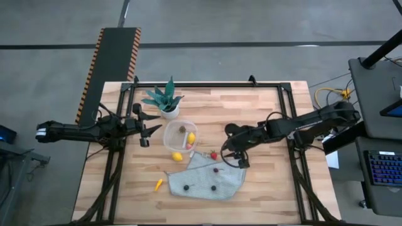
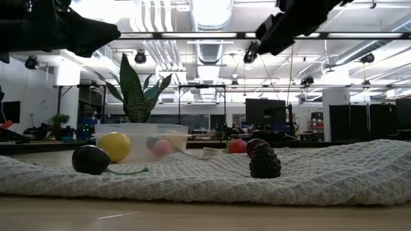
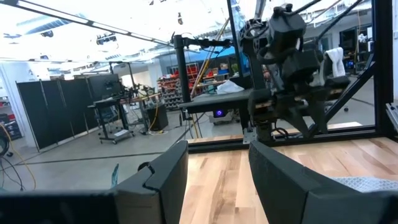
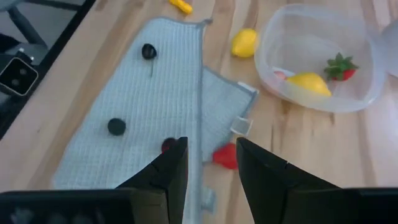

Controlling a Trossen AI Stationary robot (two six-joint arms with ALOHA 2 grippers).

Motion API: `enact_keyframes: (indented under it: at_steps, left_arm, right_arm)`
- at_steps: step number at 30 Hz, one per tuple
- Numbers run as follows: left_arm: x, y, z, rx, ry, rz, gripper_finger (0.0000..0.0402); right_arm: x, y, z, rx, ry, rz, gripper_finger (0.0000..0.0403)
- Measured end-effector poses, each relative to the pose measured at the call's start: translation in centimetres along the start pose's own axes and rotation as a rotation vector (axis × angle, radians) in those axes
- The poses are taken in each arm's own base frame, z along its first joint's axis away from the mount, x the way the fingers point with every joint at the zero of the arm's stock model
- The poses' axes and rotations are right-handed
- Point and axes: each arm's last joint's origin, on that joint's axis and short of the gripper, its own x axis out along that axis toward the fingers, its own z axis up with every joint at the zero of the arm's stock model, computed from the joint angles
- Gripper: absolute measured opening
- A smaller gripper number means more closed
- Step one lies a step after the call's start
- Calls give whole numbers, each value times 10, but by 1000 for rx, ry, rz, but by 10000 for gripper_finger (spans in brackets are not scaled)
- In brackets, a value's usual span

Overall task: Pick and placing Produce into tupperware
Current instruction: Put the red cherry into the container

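Observation:
The tupperware (image 1: 169, 142), round and clear, stands mid-table holding a yellow lemon piece (image 4: 308, 83) and a strawberry (image 4: 340, 66). Another yellow piece (image 1: 178, 156) and a small slim yellow one (image 1: 159, 184) lie on the wood. A grey cloth (image 1: 207, 179) carries dark berries (image 4: 116, 126) (image 4: 148, 51); a red piece (image 4: 225, 155) lies at its edge. My right gripper (image 1: 233, 157) hangs open above the cloth's right end, slanting down, with the red piece seen below its open fingers (image 4: 211, 168). My left gripper (image 1: 146, 129) waits open left of the tupperware, raised and level.
A spiky green plant in a white pot (image 1: 166, 100) stands just behind the tupperware. The black frame rails (image 1: 207, 85) border the table. Bare wood lies right of the cloth and along the near edge.

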Motion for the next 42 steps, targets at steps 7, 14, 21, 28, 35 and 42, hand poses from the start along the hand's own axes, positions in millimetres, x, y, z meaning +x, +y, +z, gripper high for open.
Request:
enact_keyframes:
  at_steps: [7,14,21,28,35,42]
  left_arm:
    - [1,-1,-2,3,13,-3,157]
    - [3,-1,-1,1,5,-1,157]
    - [4,-1,-3,3,18,-4,157]
    - [4,-2,-3,3,16,-4,157]
    - [4,-2,-3,3,16,-4,157]
    - [4,-2,-3,3,17,-4,157]
  right_arm:
    - [17,16,-7,-41,-55,40,128]
    - [48,26,-16,-66,6,25,128]
    - [74,26,-27,2,93,20,148]
    - [95,27,-33,45,145,46,176]
    - [111,27,-35,57,178,47,179]
    - [123,27,-42,67,216,44,178]
